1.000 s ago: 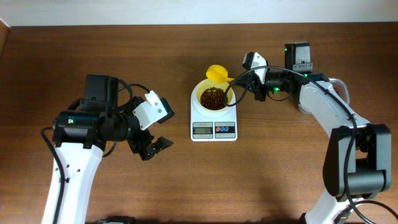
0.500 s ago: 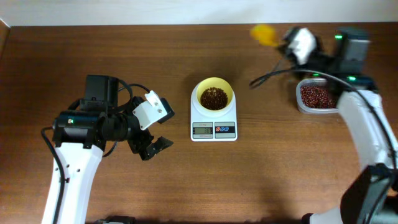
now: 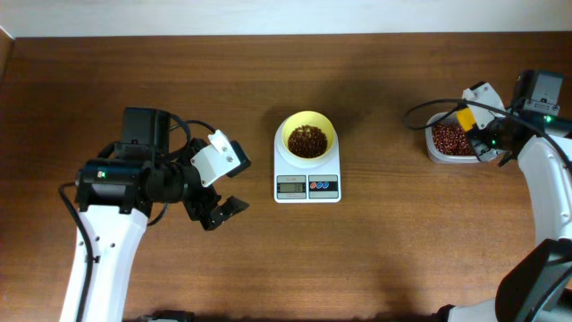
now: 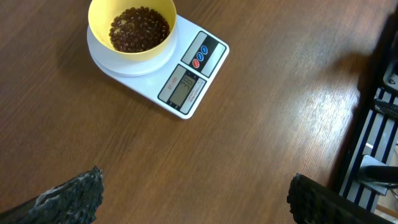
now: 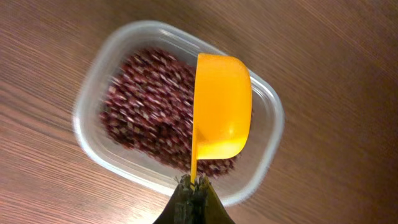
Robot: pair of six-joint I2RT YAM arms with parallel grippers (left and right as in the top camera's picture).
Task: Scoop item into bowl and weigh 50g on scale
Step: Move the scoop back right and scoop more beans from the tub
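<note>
— Moving off the flat white kitchen scale (image 3: pixel 308 187) over the last second, my right gripper (image 5: pixel 193 186) is now hovering over the clear rounded-rectangular plastic tub (image 5: pixel 84 109) at the right side of the brown wooden table (image 3: pixel 402 250).
— What is it carrying?
— Its jaws are pinching tight on the thin handle of the small yellow plastic scoop (image 5: pixel 222 106). I am seeing the cup turned on its side above the tub's stock of beans (image 5: pixel 140 118). Whether it is touching them I cannot tell.
— And the left gripper (image 3: pixel 225 212)?
— It is sitting where it was, left of the scale and well apart from it, with its fingers (image 4: pixel 74 193) spread fully wide and holding nothing.
— Where is the weighed item?
— A loose heap of small dark red-brown beans (image 3: pixel 307 140) is lying in the small round pale yellow bowl (image 3: pixel 331 134). That bowl is standing on the far part of the scale, behind the grey display and coloured buttons. I am not managing to read the display.
</note>
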